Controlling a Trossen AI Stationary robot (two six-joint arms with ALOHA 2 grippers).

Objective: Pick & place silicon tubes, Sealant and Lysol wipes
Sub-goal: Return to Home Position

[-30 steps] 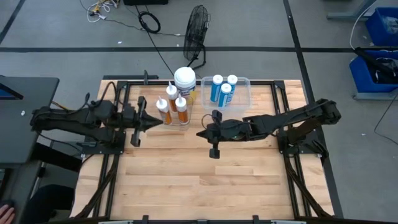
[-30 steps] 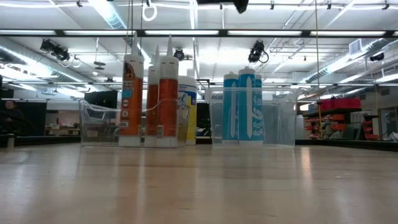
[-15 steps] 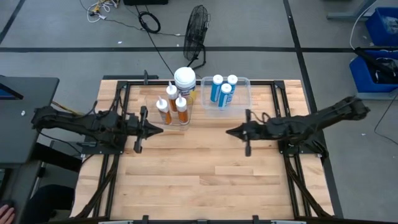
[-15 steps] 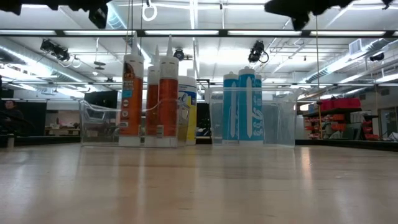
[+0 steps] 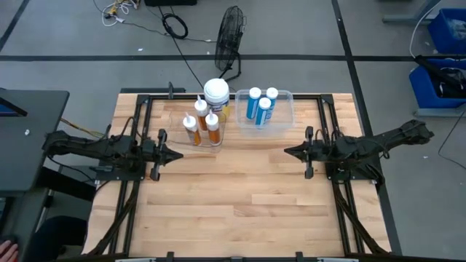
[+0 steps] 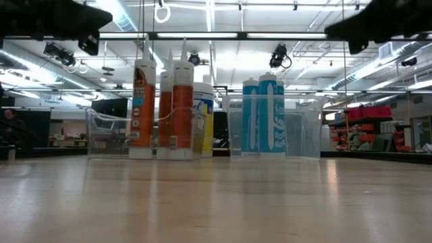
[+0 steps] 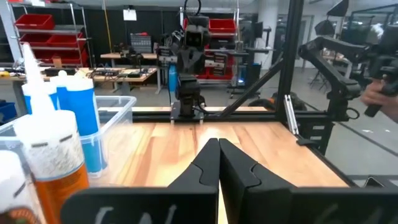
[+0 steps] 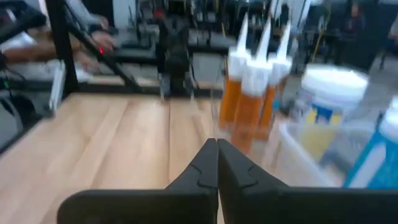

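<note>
High view: the Lysol wipes (image 5: 216,91) stand upright at upper centre, white lid up, just behind 3 orange tubes (image 5: 202,124) in the left clear bin (image 5: 177,131). 3 blue tubes (image 5: 258,105) fill the right clear bin (image 5: 284,103). The left gripper (image 5: 173,155) sits mid-left and the right gripper (image 5: 289,151) mid-right.

Low view: here labels face the camera. The wipes' label is yellow and blue, its writing unreadable.

Wrist views: each gripper's fingers press together, holding nothing.

A robotics workshop (long strip lights (image 6: 290,35) overhead), stocked with shelved red parts bins (image 7: 46,22)
</note>
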